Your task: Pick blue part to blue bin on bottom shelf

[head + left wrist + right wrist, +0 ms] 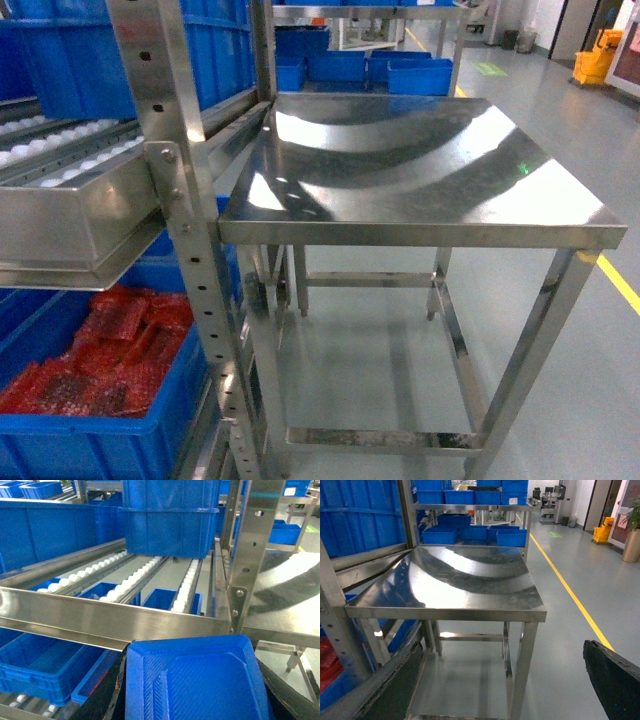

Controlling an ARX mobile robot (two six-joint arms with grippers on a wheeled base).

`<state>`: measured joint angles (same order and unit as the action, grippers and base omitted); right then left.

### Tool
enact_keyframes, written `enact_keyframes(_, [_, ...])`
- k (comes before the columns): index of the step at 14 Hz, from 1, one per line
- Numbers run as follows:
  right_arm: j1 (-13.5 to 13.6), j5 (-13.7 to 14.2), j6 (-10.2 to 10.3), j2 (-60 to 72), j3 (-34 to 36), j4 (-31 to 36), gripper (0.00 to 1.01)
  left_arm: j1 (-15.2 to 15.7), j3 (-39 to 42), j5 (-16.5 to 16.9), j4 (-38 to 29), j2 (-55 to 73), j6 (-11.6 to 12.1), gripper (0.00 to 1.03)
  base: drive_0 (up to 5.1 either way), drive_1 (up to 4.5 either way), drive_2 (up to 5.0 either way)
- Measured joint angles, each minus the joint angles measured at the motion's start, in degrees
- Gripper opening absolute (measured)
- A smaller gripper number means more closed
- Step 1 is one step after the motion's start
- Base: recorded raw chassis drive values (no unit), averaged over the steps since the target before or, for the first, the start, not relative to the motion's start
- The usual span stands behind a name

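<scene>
The blue part (200, 675), a shallow ribbed tray, fills the bottom of the left wrist view. My left gripper (192, 692) is shut on it, and black fingers (107, 695) show at both its sides. It hangs just in front of a steel rack rail (115, 620). Under that rail the bottom shelf (20, 701) shows a few white rollers and carries an empty blue bin (40, 662). My right gripper (492, 680) is open and empty beside a steel table (470, 585). Neither gripper appears in the head view.
The roller level above the rail holds stacked blue bins (170, 525) at its back. A blue bin of red bagged parts (100, 380) sits low on the rack. The steel table (420, 170) stands against the rack's upright post (185, 240). A yellow line (570, 590) runs along the floor.
</scene>
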<state>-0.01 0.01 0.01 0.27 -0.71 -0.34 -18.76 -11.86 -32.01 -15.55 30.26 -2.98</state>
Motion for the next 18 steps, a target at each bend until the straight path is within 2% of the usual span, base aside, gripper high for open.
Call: enact_keyframes(18, [0.0,0.0,0.0,0.0,0.0,0.2,0.98,0.0,0.0,0.0,0.1,0.0,0.0,0.44,-5.0,2.39,2.4])
